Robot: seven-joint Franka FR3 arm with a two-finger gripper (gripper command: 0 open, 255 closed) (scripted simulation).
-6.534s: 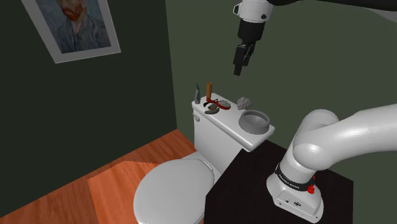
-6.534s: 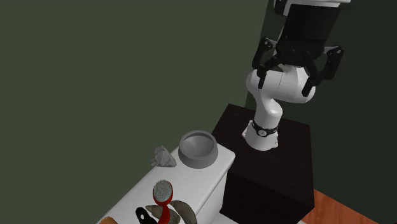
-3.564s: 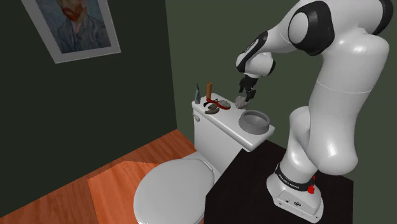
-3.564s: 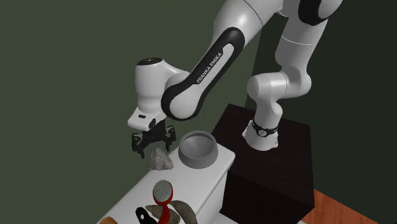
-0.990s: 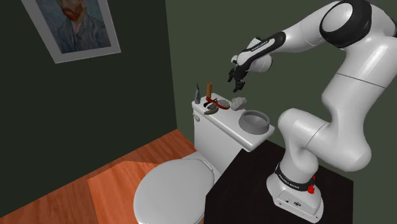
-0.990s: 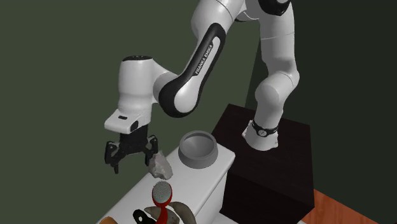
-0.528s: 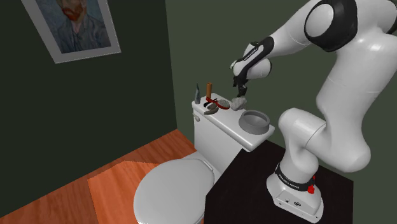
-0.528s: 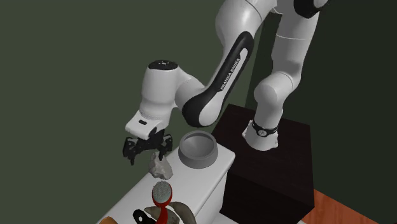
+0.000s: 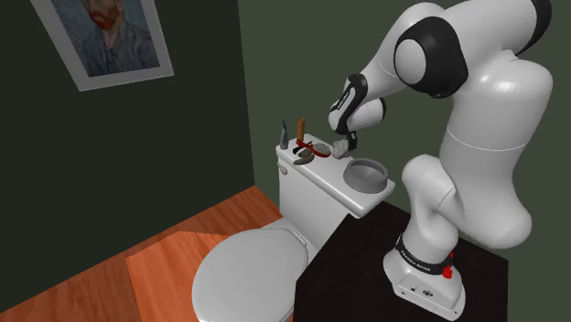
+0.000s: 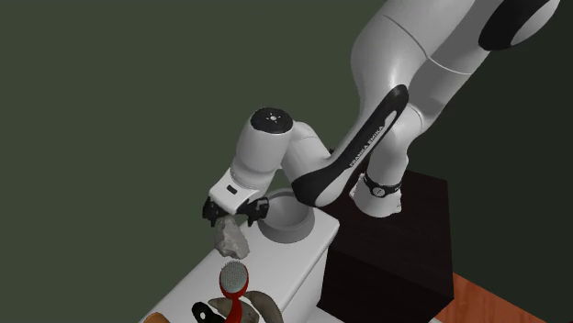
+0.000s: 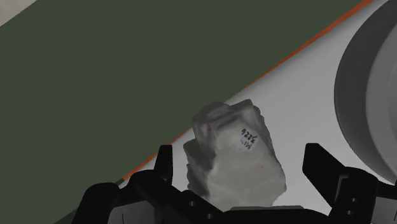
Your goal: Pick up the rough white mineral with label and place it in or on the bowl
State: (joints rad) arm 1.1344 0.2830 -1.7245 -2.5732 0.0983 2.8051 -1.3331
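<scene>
End effector (image 11: 240, 164) wide open, fingers straddling the mineral (image 11: 232, 156) without touching it, as far as I can tell. The mineral sits on the toilet tank lid (image 9: 320, 176), near its wall-side edge, just beside the bowl (image 9: 364, 187). I judge it rigid, rough enough to grip, lumpy, perhaps hefty. Best pinched across the broad lower body, below the handwritten label (image 11: 249, 138). Count: one mineral, one grey bowl, one red-handled tool (image 10: 234, 280).
</scene>
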